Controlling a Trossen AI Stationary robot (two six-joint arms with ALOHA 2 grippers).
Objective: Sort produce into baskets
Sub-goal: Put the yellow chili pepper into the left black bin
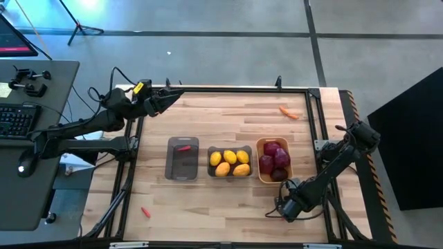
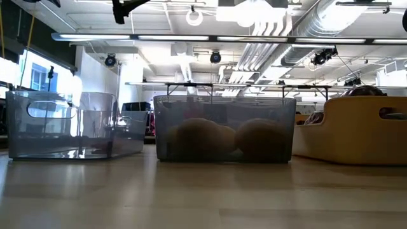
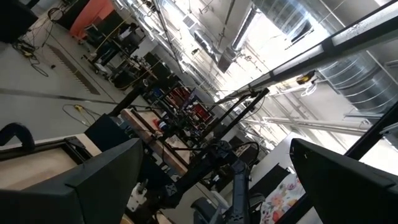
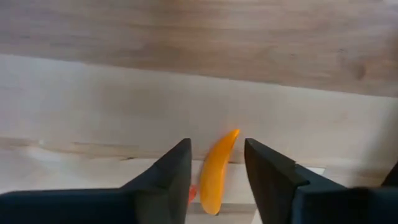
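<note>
Three bins stand in a row mid-table: a dark grey bin [image 1: 183,160] holding a red pepper [image 1: 183,147], a dark grey bin [image 1: 230,163] of yellow lemons [image 1: 230,157], and an orange-yellow bin [image 1: 264,170] of dark red apples [image 1: 275,158]. My right gripper [image 1: 278,207] is low over the table's near right part, partly open around an orange pepper [image 4: 217,171]. My left gripper [image 1: 166,99] is open and empty, raised at the far left corner. A loose orange pepper [image 1: 289,113] lies on the table at the far right. My right gripper has the orange pepper's middle [image 4: 219,167] between its two fingers, which stand close on both of its sides. The fingers point almost straight down on either side of the pepper. Its pointed tip [image 4: 234,133] sticks out past the fingertips; whether it rests on the wood I cannot tell.
A small red pepper [image 1: 145,211] lies at the near left, by the table's frame rail. A desk with a keyboard [image 1: 17,119] stands left of the table. Bare wood lies in front of the bins [image 2: 203,191] and behind them.
</note>
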